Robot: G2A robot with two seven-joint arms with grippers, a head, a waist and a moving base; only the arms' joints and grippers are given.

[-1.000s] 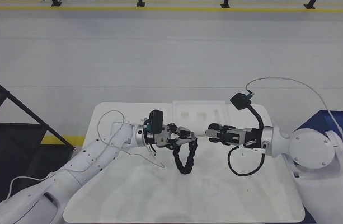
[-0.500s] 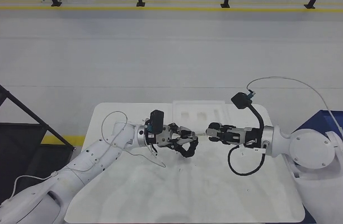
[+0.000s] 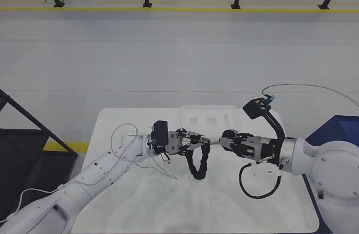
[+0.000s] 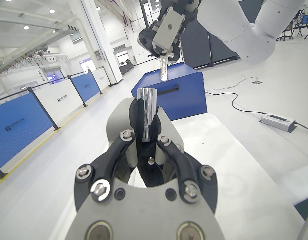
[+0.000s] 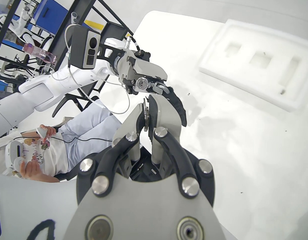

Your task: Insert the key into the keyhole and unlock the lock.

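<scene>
Left gripper (image 3: 189, 142) is clamped on the lock (image 4: 146, 106), gripping its chrome barrel. The lock is held above the middle of the worktop (image 3: 261, 205), nearer the far edge. Black cable loop (image 3: 198, 167) hangs from the lock; whether it touches the worktop cannot be told. Keyhole (image 5: 143, 83) faces the right arm. Right gripper (image 5: 147, 108) is pinched tight on the head of the key (image 4: 163, 68), blade aimed at the barrel end. The tip is near the barrel with a small gap showing; not inserted. White foam tray (image 3: 209, 110) with three recesses lies at the far edge, beyond both grippers.
</scene>
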